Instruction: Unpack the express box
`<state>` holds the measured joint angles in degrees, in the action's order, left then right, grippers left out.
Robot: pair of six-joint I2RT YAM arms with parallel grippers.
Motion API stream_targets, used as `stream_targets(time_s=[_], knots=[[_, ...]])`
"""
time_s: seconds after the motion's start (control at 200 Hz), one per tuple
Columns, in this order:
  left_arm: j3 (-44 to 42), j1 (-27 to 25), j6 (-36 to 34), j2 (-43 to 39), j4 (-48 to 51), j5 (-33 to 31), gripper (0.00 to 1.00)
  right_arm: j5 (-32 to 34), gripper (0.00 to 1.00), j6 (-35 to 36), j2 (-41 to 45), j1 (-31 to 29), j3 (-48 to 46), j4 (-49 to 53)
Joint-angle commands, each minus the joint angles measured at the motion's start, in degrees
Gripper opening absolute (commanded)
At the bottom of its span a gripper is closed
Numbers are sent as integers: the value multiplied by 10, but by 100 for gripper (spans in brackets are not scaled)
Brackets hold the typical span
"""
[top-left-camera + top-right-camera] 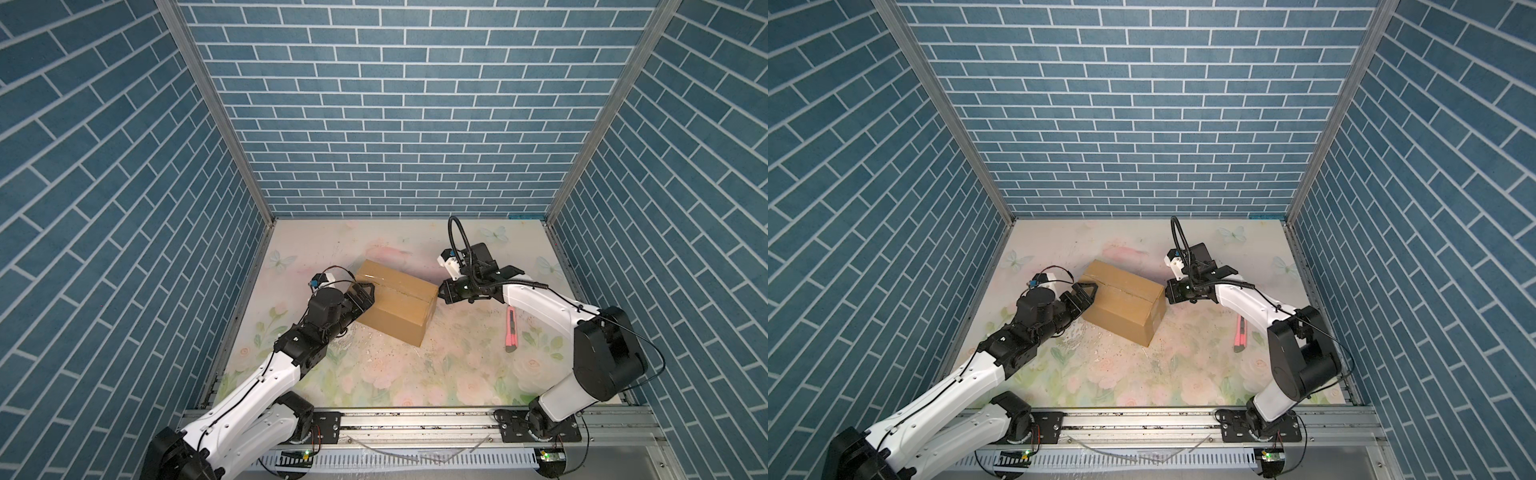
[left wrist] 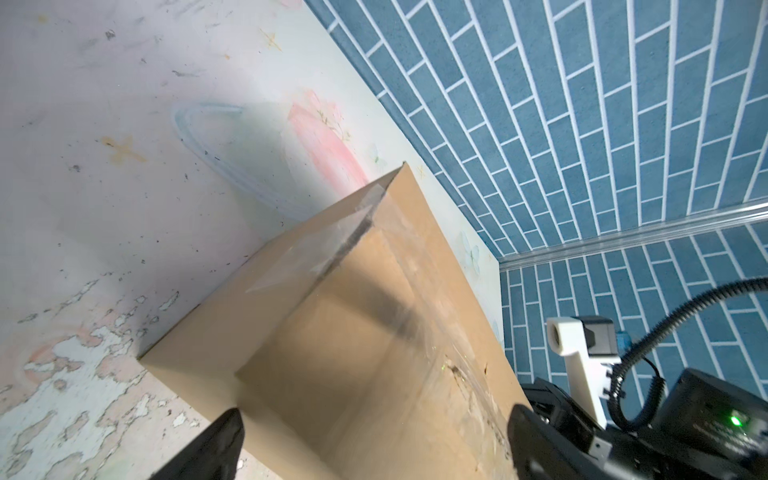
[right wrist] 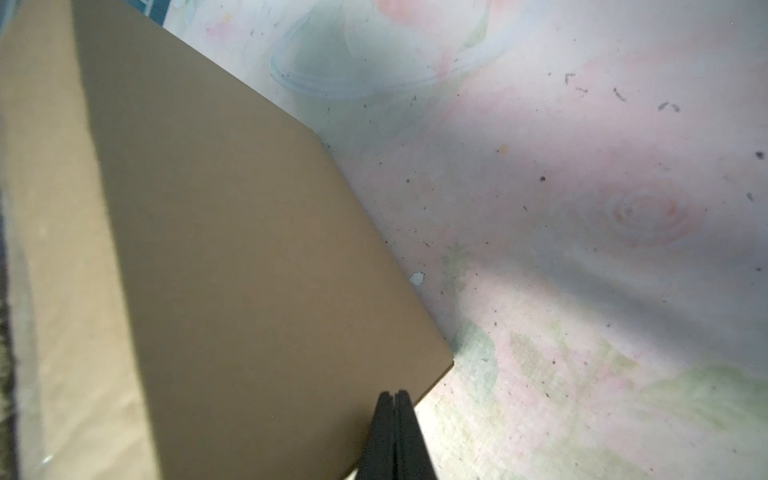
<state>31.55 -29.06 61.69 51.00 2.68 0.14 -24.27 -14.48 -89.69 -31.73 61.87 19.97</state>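
— Your left gripper (image 1: 368,296) is gaping wide, straddling the express box (image 1: 395,309) at its nine o'clock end.
— And your right gripper (image 1: 439,291)?
— It's pinching shut on nothing, tips at the three o'clock end. The box is sitting mid-table (image 1: 415,374).

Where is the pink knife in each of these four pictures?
In a top view: the pink knife lies right of the express box.
In a top view: the pink knife, likewise right of the express box.
Left wrist view: not in it.
Right wrist view: not in it.
Shared landmark: the express box, in all four.
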Motion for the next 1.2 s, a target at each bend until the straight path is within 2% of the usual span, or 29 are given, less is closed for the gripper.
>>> stream_targets(time_s=[0.0,0.19,0.32,0.61,0.785,1.01,1.195], knots=[[-1,32,-11,0,-6,32,100,-7,0,-29,37,-24,-29,-20],[15,91,-30,5,9,77,100,26,0,-67,84,-58,-60,-43],[38,120,-49,24,13,106,100,59,0,-59,95,-58,-49,-26],[71,127,-66,90,-26,140,100,77,0,-59,50,-58,-13,-25],[71,127,-67,98,-35,150,100,155,0,-88,74,-57,-20,0],[58,122,-56,108,-65,169,100,268,0,-160,152,-40,-38,102],[66,121,-67,110,-56,171,100,335,21,-244,248,-5,-78,204]])
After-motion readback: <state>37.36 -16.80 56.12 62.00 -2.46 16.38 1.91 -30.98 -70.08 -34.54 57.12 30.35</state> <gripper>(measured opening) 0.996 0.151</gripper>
